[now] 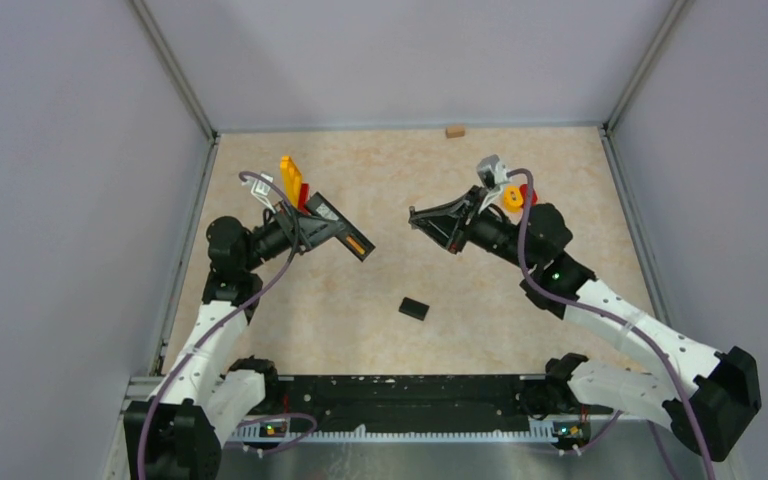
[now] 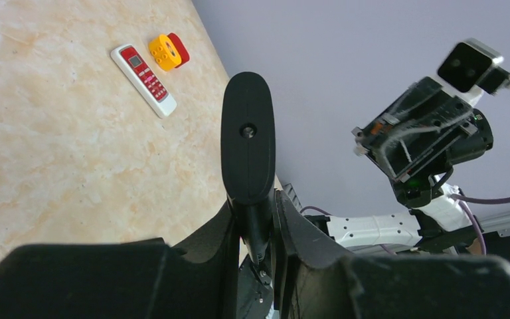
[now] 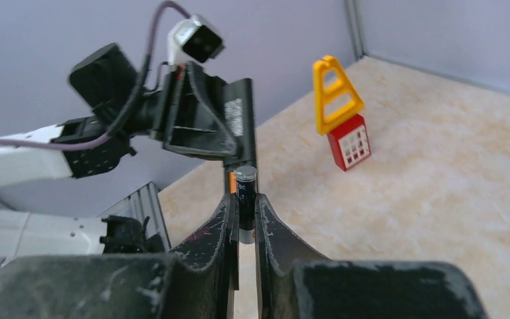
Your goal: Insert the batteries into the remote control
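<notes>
A robot lab cell: plain grey walls (image 1: 410,60) enclose a marble-patterned tabletop (image 1: 400,170).

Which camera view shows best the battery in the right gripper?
The right wrist view: the dark battery stands close, pinched in the right gripper. In the other two views it is too small to tell.

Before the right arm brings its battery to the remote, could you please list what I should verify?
1. Left gripper clamped on black remote: ok.
2. Right gripper clamped on dark battery: ok.
3. Battery cover off the remote: ok.
4. Orange cell in the bay: ok.
5. Dark battery at the bay: not ok, they are well apart.
6. Polarity matches the slot: cannot tell.
</notes>
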